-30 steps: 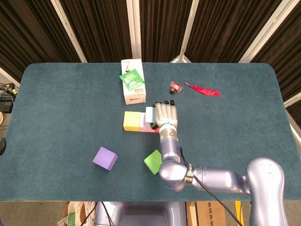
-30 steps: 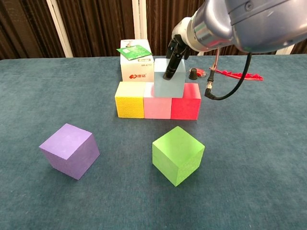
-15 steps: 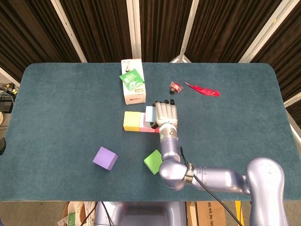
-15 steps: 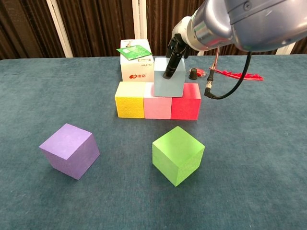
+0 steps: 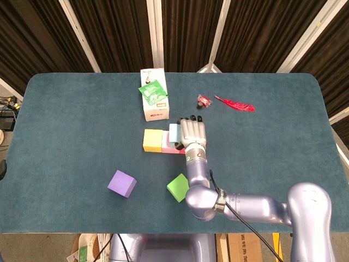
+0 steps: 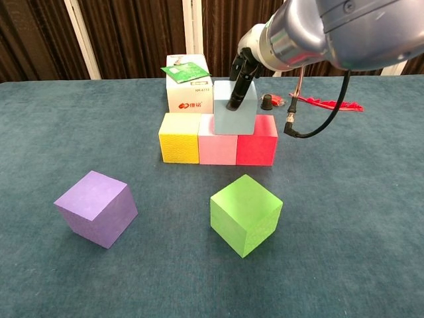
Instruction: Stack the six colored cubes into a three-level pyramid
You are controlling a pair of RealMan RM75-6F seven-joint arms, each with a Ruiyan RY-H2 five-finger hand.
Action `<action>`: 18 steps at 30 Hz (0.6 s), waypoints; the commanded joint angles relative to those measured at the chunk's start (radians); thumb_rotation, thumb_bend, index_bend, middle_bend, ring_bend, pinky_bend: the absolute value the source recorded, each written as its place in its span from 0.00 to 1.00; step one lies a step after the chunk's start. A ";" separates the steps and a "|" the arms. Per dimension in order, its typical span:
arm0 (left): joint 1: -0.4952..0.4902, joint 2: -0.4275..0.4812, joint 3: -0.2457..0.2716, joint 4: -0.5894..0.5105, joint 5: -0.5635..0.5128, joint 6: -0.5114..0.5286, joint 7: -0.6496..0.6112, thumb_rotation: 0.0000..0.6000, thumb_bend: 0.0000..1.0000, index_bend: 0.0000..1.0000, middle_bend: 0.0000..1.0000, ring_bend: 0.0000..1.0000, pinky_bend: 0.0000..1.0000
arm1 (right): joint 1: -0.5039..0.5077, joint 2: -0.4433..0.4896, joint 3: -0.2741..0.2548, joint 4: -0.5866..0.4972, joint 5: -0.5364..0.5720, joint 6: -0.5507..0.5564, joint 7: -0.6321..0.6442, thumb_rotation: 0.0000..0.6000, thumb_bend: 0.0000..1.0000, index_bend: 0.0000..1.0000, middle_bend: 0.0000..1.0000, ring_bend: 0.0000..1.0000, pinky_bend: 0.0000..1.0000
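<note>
A yellow cube (image 6: 179, 138), a pink cube (image 6: 217, 147) and a red cube (image 6: 257, 140) stand side by side in a row. A light blue cube (image 6: 232, 122) sits on top, across the pink and red ones. My right hand (image 6: 246, 66) reaches down over it and grips it, with a dark finger lying on its front face. In the head view the right hand (image 5: 192, 132) covers the red cube and most of the light blue cube (image 5: 173, 132). A green cube (image 6: 245, 213) and a purple cube (image 6: 96, 207) lie loose nearer the front. My left hand is out of sight.
A white box (image 6: 189, 86) with a green packet on top stands just behind the row. A red feather (image 6: 328, 103) and a small black-and-red item (image 6: 268, 101) lie at the back right. My right forearm (image 5: 199, 174) passes beside the green cube (image 5: 177, 187).
</note>
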 commanded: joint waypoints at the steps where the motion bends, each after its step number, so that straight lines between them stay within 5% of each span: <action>1: 0.000 0.000 0.000 0.000 0.000 -0.001 0.000 1.00 0.41 0.21 0.07 0.00 0.00 | 0.001 0.001 -0.001 -0.004 -0.001 0.002 0.001 1.00 0.34 0.28 0.22 0.07 0.00; 18: 0.000 0.000 -0.002 -0.002 -0.007 -0.004 0.007 1.00 0.41 0.21 0.07 0.00 0.00 | 0.004 0.005 -0.006 -0.001 0.009 0.003 0.002 1.00 0.34 0.23 0.18 0.04 0.00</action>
